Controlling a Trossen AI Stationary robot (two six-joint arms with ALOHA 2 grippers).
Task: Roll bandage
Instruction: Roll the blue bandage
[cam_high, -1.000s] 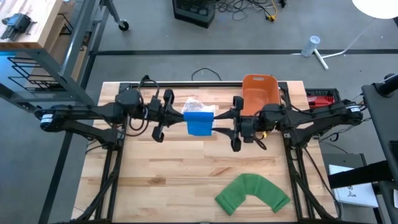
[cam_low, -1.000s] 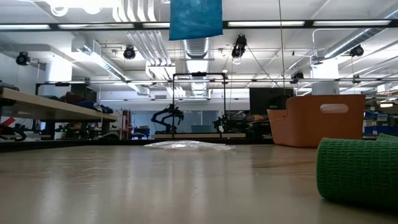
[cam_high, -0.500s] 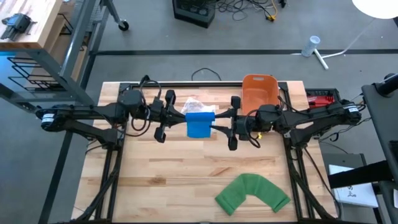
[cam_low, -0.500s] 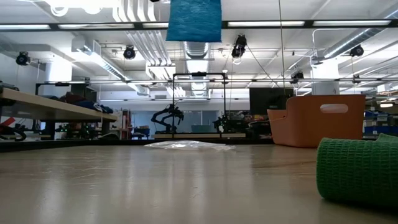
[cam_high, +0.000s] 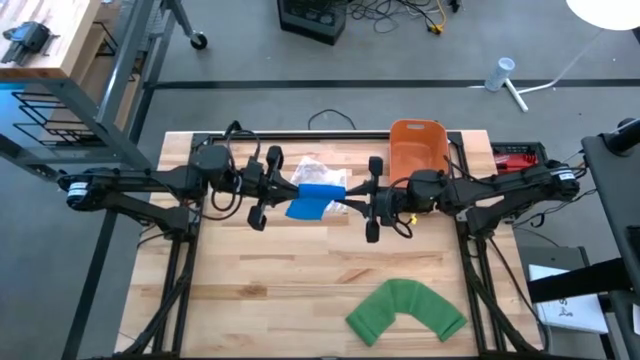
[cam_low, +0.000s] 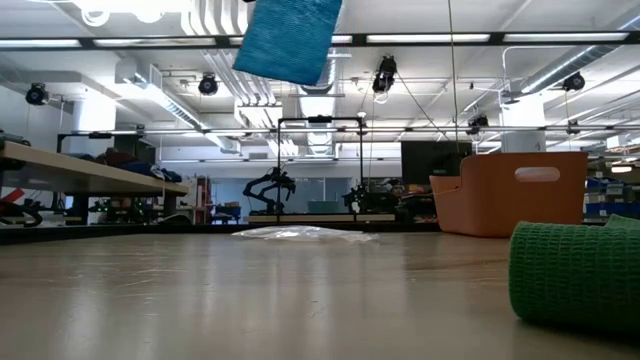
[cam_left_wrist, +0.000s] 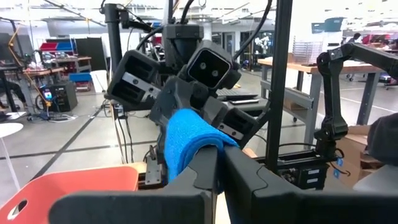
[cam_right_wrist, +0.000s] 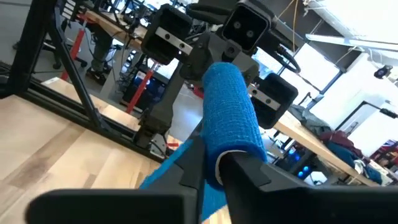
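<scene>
Blue bandage (cam_high: 314, 199) hangs in the air above the far middle of the wooden table (cam_high: 300, 270), stretched between the two grippers, which face each other from either side. The left gripper (cam_high: 274, 190) has its fingers pressed together on one end of the cloth; in the left wrist view the blue fabric (cam_left_wrist: 186, 140) rises from between the two dark fingers (cam_left_wrist: 208, 168) and folds over them. The right gripper (cam_high: 360, 203) pinches the other end, where the cloth is wound into a roll; in the right wrist view that roll (cam_right_wrist: 230, 121) stands just past the closed fingertips (cam_right_wrist: 239, 165), with a loose tail of blue trailing down toward the tabletop. From the low camera the bandage (cam_low: 288, 35) shows tilted, well clear of the table surface. Under it, on the wood, lies a crumpled clear plastic wrapper (cam_high: 316, 168). An orange bin (cam_high: 417, 147) sits at the far edge, just beside the right arm's wrist. A green bandage (cam_high: 407, 309), bent into an arch, lies on the near right part of the table, well apart from both grippers.
</scene>
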